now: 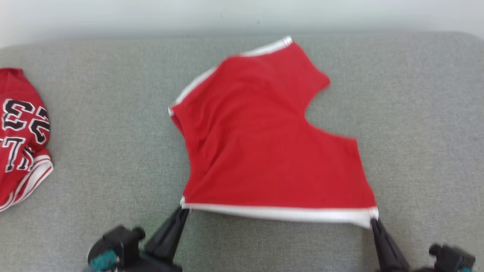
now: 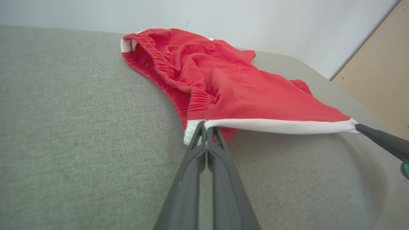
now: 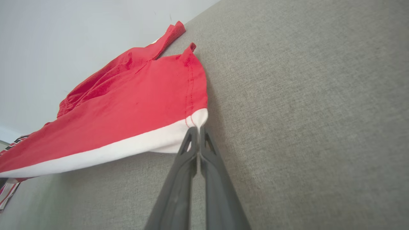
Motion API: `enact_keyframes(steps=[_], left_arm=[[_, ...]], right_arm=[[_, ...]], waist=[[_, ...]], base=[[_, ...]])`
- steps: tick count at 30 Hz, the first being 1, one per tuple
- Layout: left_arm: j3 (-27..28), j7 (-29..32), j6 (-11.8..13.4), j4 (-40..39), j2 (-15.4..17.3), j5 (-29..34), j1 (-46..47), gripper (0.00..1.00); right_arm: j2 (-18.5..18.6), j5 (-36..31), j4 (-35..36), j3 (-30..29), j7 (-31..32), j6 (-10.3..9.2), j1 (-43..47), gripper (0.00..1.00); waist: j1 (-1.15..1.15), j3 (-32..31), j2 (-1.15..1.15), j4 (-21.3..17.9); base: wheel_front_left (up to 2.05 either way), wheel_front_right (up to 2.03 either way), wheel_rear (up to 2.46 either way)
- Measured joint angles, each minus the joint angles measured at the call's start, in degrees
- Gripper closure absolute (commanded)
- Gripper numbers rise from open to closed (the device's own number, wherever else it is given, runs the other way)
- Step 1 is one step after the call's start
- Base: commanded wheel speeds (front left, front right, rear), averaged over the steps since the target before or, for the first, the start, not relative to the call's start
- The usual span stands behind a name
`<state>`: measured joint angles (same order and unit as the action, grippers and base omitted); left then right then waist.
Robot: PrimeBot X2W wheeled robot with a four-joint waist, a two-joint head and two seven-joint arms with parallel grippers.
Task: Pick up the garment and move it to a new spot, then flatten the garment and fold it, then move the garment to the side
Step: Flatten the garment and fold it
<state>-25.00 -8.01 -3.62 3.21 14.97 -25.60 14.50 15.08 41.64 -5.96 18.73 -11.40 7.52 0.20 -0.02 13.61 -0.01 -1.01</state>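
The garment (image 1: pixel 264 143) is a pair of red shorts with white trim, spread over the grey cushion in the middle of the head view. Its near white hem is stretched between both grippers and lifted a little off the fabric. My left gripper (image 1: pixel 183 210) is shut on the hem's left corner, seen close up in the left wrist view (image 2: pixel 204 126) next to the garment (image 2: pixel 230 89). My right gripper (image 1: pixel 373 221) is shut on the hem's right corner, which the right wrist view shows at the gripper (image 3: pixel 197 129) under the garment (image 3: pixel 134 105).
A second red jersey (image 1: pixel 20 139) with black and white lettering lies at the cushion's left edge. The grey cushion (image 1: pixel 416 113) has bare room to the right and in front. A pale wall (image 1: pixel 227 15) runs behind it.
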Motion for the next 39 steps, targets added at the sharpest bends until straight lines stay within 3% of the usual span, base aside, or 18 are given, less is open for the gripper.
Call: enact_keyframes(steps=[10,18,29,39], left_arm=[[-2.7,6.2,4.0,-9.8,4.8,2.4,-11.5,1.00],[-2.4,10.7,6.3,-15.4,4.9,0.5,-14.1,1.00],[-0.6,12.6,6.7,-16.4,3.4,-0.4,-5.8,1.00],[0.1,14.0,5.2,-11.1,1.4,-1.0,5.5,1.00]], right_arm=[[-3.5,-5.9,11.7,-7.0,9.2,0.00,14.4,1.00],[-5.2,-13.5,18.8,-11.6,11.2,0.00,15.3,1.00],[-5.6,-19.2,18.0,-12.7,9.9,0.00,1.2,1.00],[0.1,-17.1,4.3,-6.8,8.5,0.00,-21.9,1.00]], waist=[[0.00,-4.2,0.00,-1.0],[0.01,-4.7,0.00,-1.0],[0.03,-1.4,0.01,0.3],[0.03,4.6,0.02,1.4]], base=[[0.00,0.00,0.00],[0.00,0.00,0.00],[0.00,0.00,0.00],[0.00,0.00,0.00]])
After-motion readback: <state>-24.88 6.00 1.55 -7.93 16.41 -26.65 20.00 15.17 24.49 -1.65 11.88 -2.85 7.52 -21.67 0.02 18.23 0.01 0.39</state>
